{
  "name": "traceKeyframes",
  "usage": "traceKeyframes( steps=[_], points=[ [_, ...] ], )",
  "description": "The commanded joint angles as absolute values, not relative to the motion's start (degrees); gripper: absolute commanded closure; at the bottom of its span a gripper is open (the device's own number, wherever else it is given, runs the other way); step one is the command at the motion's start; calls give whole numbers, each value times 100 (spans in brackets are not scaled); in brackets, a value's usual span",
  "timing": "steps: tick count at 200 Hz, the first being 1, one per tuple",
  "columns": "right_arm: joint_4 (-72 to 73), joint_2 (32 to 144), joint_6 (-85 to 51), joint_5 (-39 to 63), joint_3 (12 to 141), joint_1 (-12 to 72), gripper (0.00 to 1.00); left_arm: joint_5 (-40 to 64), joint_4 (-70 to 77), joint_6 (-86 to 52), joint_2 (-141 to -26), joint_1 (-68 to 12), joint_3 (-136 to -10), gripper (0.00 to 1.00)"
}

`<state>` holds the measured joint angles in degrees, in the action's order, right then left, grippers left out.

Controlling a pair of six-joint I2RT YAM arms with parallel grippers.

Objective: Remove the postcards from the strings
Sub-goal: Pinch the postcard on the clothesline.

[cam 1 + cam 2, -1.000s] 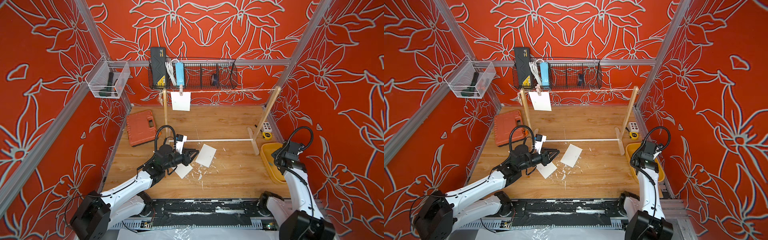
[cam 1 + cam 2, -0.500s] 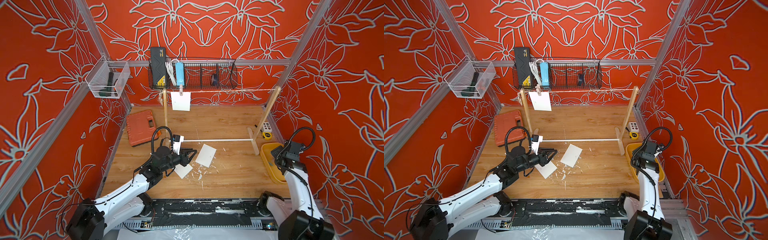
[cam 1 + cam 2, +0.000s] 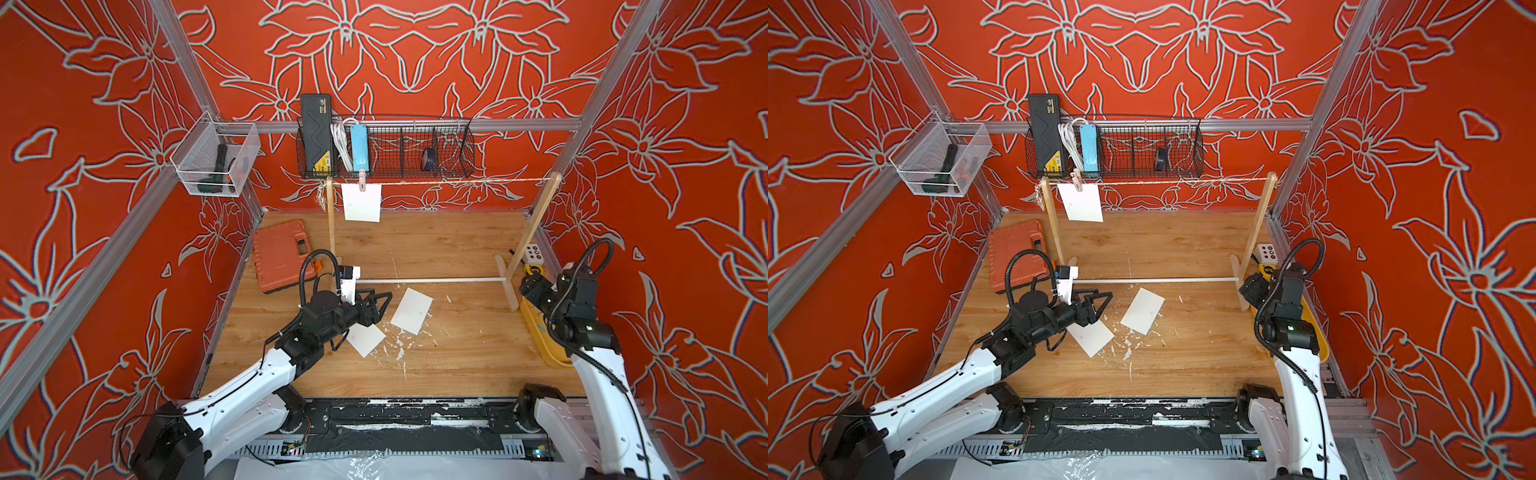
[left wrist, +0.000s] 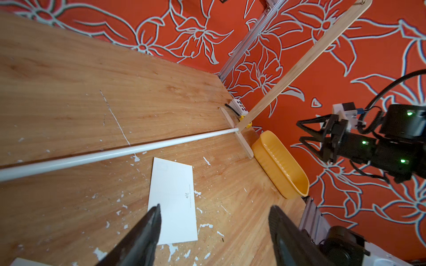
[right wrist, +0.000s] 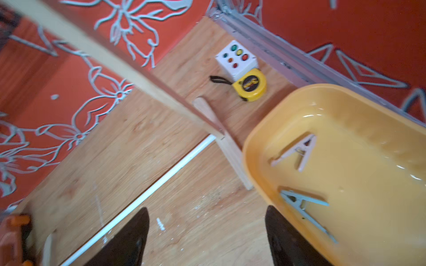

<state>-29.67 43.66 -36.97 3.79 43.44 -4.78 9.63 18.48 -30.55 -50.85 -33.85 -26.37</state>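
One white postcard (image 3: 361, 202) (image 3: 1080, 202) hangs from the twine string (image 3: 457, 181) (image 3: 1183, 181), held by a small peg (image 3: 362, 176) near the left upright. Two more postcards lie flat on the table in both top views, one (image 3: 411, 310) (image 3: 1142, 310) (image 4: 173, 200) further right, one (image 3: 365, 338) (image 3: 1091, 337) partly under my left wrist. My left gripper (image 3: 380, 305) (image 3: 1100, 305) (image 4: 214, 221) is open and empty, well above the table between these two. My right gripper (image 3: 536, 291) (image 3: 1252, 289) (image 5: 205, 221) is open and empty by the stand's right foot.
A yellow tray (image 3: 540, 345) (image 5: 322, 88) at the right edge holds two pegs (image 5: 297, 152) (image 5: 304, 205). The stand's white base rod (image 3: 432, 281) crosses the table. An orange case (image 3: 282, 255) lies at the left. A button box (image 5: 236, 58) and tape measure (image 5: 250, 84) sit by the right wall.
Both grippers' jaws have spread apart from nearly shut. The left arm has shifted slightly; the right wrist has moved a little over the tray's edge.
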Motion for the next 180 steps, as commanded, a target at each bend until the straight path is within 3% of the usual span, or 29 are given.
traceKeyframes(
  steps=[1, 29, 50, 144, 180],
  points=[
    [-3287, 4149, -3346, 775, 4715, -218, 15, 565, 2077, -3084, -4968, -3360, -2796, 17],
    [-3221, 4087, -2879, 1484, 5073, 93, 9, 354, 2543, -3170, -5097, -3325, -2891, 5],
    [-3013, 4078, -2509, 2032, 5368, 381, 6, 157, 3226, -3367, -5291, -3297, -2874, 2],
    [-1390, 4099, -2421, 4087, 5531, 1069, 2, -637, 8035, -4052, -7506, -3287, -2709, 2],
    [-1300, 4079, -2347, 4432, 5548, 1188, 2, -712, 9001, -4087, -8313, -3270, -3046, 2]
  ],
)
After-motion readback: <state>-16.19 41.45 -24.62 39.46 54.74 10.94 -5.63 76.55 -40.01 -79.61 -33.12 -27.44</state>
